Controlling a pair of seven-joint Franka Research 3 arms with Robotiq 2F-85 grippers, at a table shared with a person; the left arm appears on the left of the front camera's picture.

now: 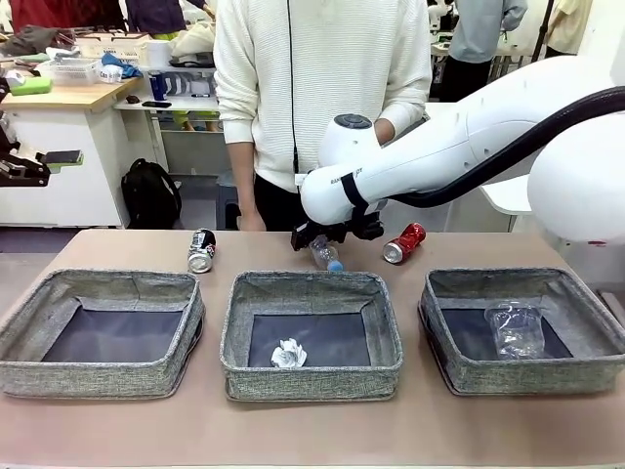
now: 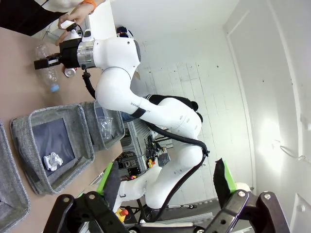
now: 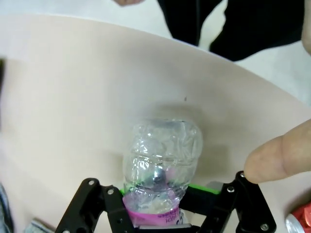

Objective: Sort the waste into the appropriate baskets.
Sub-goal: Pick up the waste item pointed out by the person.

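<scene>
The white right arm (image 2: 127,99) has small dark letters on its side. They look like "FRANKA ROBOT". The pink label (image 3: 155,214) on the bottle (image 3: 160,150) has tiny print, too blurry to read. The words on the black-and-silver can (image 1: 201,250) and the red can (image 1: 403,243) are too small to read.

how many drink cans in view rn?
2. Black-and-silver can lies on the table beyond the left basket; red can lies beyond the right basket. The right arm could hide another behind it.
</scene>
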